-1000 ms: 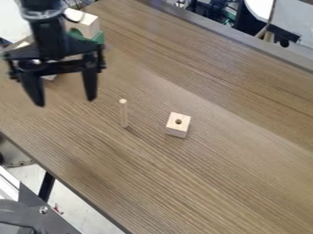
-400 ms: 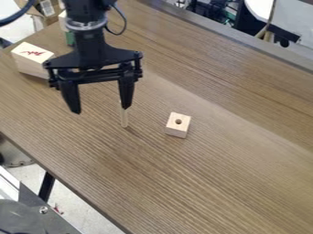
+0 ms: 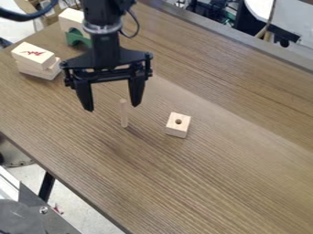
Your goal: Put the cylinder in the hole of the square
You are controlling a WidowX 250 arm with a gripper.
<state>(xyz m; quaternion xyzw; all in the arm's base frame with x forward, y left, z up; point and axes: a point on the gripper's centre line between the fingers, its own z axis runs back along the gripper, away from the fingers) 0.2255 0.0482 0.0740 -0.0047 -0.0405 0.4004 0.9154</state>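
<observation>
Cylinder [image 3: 124, 116]: your pale, slim peg stands upright on the brown wood-grain table [image 3: 202, 183], to the left of the square in your view and apart from it.
Square [image 3: 176, 129]: your small pale wooden block sits on the table, with its round hole [image 3: 178, 121] facing up at you; the cylinder is outside that hole.
Gripper [image 3: 112, 107]: you have its two black fingers [image 3: 136, 93] spread well apart, tips pointing down. The cylinder's top shows in the gap between them, nearer the finger on the right of your view; you cannot tell from this angle whether it is truly between them in depth.
Arm [image 3: 104, 41]: it comes in from the top edge, left of centre, a dark cable [image 3: 135, 27] looping beside it.
Stacked blocks [image 3: 36, 64]: you have pale wood at the left, the upper one bearing a red mark.
Green arch [image 3: 76, 37]: behind the stack, you see it with a pale block [image 3: 71, 18] on top.
</observation>
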